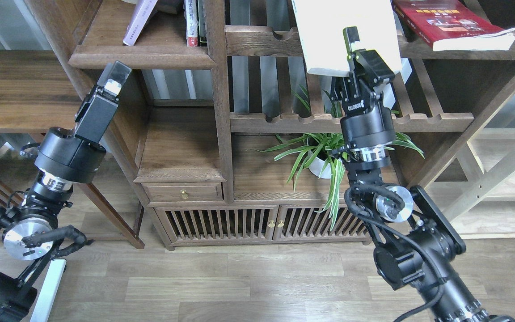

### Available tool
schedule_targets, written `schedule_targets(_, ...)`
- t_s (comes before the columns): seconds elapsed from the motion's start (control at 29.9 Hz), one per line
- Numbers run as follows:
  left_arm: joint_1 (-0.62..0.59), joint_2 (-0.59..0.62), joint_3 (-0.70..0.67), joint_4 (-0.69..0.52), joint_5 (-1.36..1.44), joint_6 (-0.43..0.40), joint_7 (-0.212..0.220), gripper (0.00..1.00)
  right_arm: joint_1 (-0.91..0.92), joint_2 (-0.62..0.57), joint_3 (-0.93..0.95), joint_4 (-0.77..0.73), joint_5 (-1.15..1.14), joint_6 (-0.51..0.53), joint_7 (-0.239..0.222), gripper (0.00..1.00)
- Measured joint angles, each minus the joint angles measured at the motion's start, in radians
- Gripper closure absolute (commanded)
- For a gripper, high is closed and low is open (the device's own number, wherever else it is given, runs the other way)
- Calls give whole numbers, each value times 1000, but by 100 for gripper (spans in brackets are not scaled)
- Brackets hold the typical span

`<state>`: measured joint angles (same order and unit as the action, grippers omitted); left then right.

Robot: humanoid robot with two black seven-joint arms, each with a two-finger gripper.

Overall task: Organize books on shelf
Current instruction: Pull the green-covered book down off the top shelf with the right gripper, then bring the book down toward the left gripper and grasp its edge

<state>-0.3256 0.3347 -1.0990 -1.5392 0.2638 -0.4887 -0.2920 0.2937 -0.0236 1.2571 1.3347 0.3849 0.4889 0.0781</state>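
**Right arm holds a book up at the slatted rack; left arm idle by the shelf**

Right gripper (pixel 353 47): raised in front of the bookcase, jaws closed on the lower edge of a large thin book (pixel 344 31). The face turned to the camera is pale cream-white. One finger (pixel 351 38) lies flat against the near face. The book stands nearly upright, tilted slightly, its top cut off by the frame, in front of the upper slatted rack (pixel 262 40).

Left gripper (pixel 113 80): lifted just below the front edge of the shelf (pixel 141 56), holding nothing. Seen side-on and dark; cannot tell how far its jaws are parted.

Shelf, upper left: lilac book (pixel 139 20) leans on the board, with a few upright spines (pixel 192 22) beside it against the post.

Upper right: dark red book (pixel 449 22) lies flat on the rack board, white page edges facing out.

Below: potted plant (pixel 320 156) in a white pot in the lower compartment, behind the right arm. Small drawer (pixel 183 192) with a brass knob at lower left.
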Motion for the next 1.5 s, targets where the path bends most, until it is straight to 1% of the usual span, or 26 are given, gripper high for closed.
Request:
schedule_targets(0.2,0,-4,30,8,0,0,0,1,-52,-17,-36,0,-2,0,0,97)
schedule_targets(0.47,3,-21,57,28,0,0,-1,1,-73,-20,-60,0,-5,0,0,98)
schedule_targets(0.8,6,-74,81,81,-5,0,0,1,-162,-24,-173,0,-35,0,0,98)
schedule_targets(0.94,32,-76,132,125,-62,0,3,1,-182,-18,-195,0,-42,0,0,97)
schedule_targets(1.1,56,-74,231,167,-168,0,30,1,-190,-10,-239,0,-45,0,0,97)
schedule_targets(1.34,75,-85,272,185,-228,0,40,2,-200,11,-267,0,-54,0,0,97)
schedule_targets(1.4,76,-78,293,181,-284,0,61,2,-201,12,-284,0,-56,0,0,97)
schedule_targets(1.44,76,-73,301,176,-320,0,82,2,-203,13,-293,0,-56,0,0,97)
schedule_targets(1.5,73,-59,310,169,-405,0,145,2,-212,13,-322,-1,-59,0,-2,97)
